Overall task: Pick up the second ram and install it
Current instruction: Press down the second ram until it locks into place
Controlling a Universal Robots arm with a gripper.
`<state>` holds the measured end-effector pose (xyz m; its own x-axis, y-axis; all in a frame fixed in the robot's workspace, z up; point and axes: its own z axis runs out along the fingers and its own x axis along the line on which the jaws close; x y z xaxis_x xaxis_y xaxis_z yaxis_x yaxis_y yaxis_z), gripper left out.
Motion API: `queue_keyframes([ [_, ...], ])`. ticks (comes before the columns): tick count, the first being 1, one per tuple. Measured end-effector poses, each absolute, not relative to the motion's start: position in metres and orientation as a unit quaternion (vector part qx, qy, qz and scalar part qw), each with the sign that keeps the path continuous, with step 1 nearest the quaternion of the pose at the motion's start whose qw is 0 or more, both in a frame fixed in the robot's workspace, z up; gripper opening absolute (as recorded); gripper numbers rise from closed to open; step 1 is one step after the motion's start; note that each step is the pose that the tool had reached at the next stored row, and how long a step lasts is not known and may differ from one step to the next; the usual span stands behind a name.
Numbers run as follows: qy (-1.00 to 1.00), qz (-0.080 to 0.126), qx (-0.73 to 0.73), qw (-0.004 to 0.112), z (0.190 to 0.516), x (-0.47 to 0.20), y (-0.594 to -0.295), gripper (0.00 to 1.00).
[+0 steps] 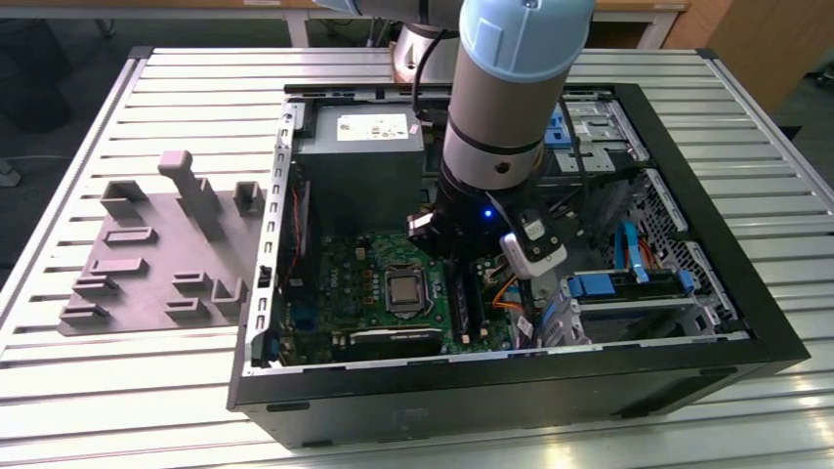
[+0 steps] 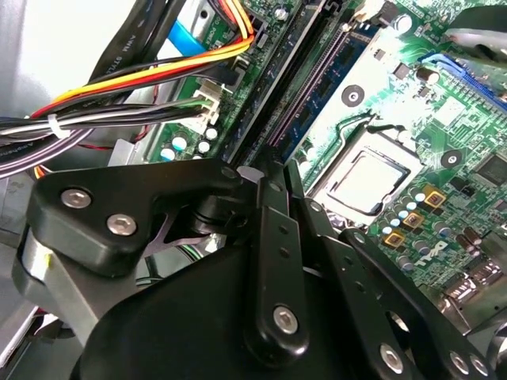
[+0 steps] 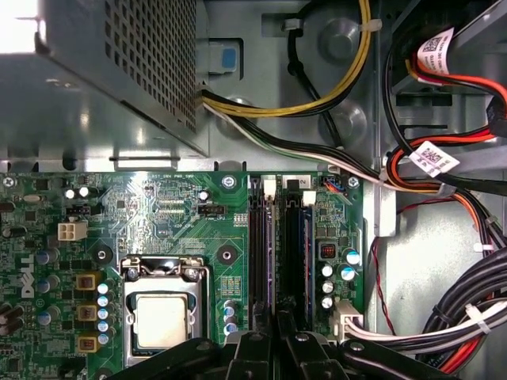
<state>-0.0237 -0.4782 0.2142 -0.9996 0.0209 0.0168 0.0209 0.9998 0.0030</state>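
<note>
1 tool (image 3: 277,332), seemingly pressing second ram (image 3: 273,253) slotward

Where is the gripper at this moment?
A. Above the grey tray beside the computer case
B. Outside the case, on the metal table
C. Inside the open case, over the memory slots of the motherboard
C: in the first wrist view the gripper sits directly at the memory slots on the motherboard.
</note>
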Motion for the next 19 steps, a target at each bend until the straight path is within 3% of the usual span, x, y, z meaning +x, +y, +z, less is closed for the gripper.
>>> queue_keyframes([
  [19,-1.000,-0.002,-0.010,0.008,0.2117,-0.0237,-0.4782,0.14],
])
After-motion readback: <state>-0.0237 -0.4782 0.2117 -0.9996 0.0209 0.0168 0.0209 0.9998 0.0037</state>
